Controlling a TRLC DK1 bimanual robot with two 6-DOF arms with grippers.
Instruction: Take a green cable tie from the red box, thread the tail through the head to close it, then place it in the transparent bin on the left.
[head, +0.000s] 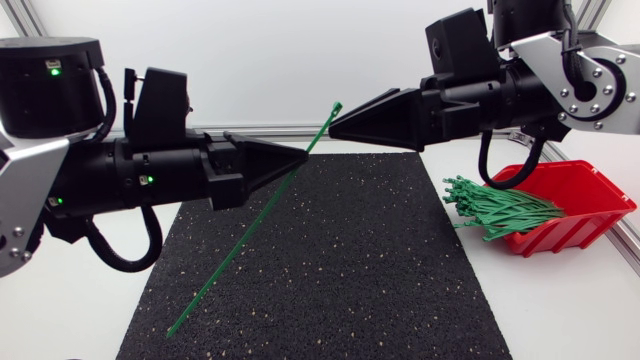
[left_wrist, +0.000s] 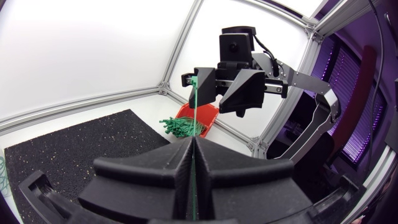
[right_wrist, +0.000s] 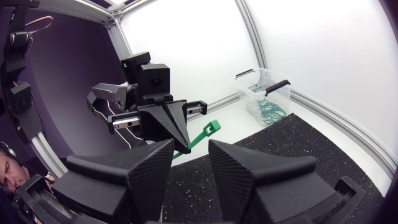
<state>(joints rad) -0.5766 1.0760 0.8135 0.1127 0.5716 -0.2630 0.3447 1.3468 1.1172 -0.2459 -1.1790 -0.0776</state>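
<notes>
Above the black speckled rubber mat (head: 350, 270), mid-air, the left gripper (head: 302, 158) is clamped on a long thin green plastic cable tie (head: 240, 250). Its fingers are pressed together w/ the strap pinched btwn them, roughly a fifth down from the square head (head: 337, 106). Tie is straight, not looped. The tail (head: 180, 325) slopes down to the mat's near-left part; can't tell if it touches.

Right gripper (head: 335, 126) is also over the mat's far edge, just beside the head. Fingers apart, nothing held (gap clear in right wrist view).

Red plastic box (head: 590, 195) w/ a bundle of spare green ties (head: 500, 210) sits off the mat's right side. Clear plastic bin (right_wrist: 267, 84), closed ties inside, is beyond the mat's left side.

Risks, judged:
- Right fingers close off-centre → head gets nudged away instead of gripped.
- Thin strap may pivot in the left pinch, so head angle drifts.
- Long free tail could drag on the mat when bent round.
- Misaligned tail/slot → no thread.
</notes>
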